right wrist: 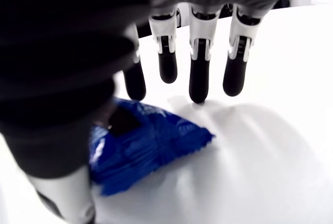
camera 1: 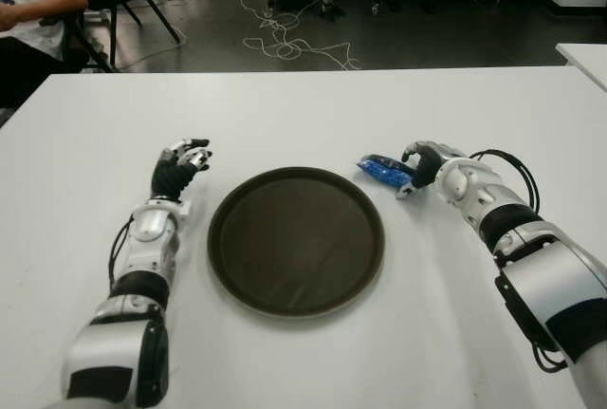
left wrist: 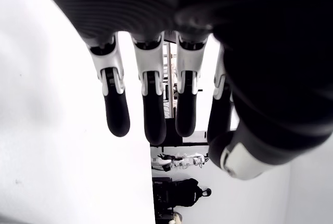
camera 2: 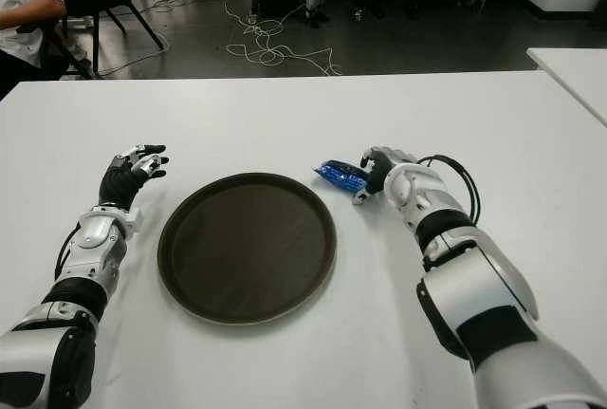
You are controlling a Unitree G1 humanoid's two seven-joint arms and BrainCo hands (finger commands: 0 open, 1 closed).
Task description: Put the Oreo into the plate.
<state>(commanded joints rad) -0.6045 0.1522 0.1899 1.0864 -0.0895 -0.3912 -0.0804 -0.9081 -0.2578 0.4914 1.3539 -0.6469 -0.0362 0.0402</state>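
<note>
The Oreo, a blue foil packet, lies flat on the white table just right of the round dark brown plate. My right hand hovers over the packet's right end. In the right wrist view the fingers stretch out straight past the packet, and the thumb sits at its near edge. Nothing is wrapped around the packet. The plate holds nothing. My left hand shows to the left of the plate with relaxed fingers, holding nothing.
A seated person is beyond the table's far left corner. Cables trail across the dark floor behind the table. The corner of a second white table shows at the far right.
</note>
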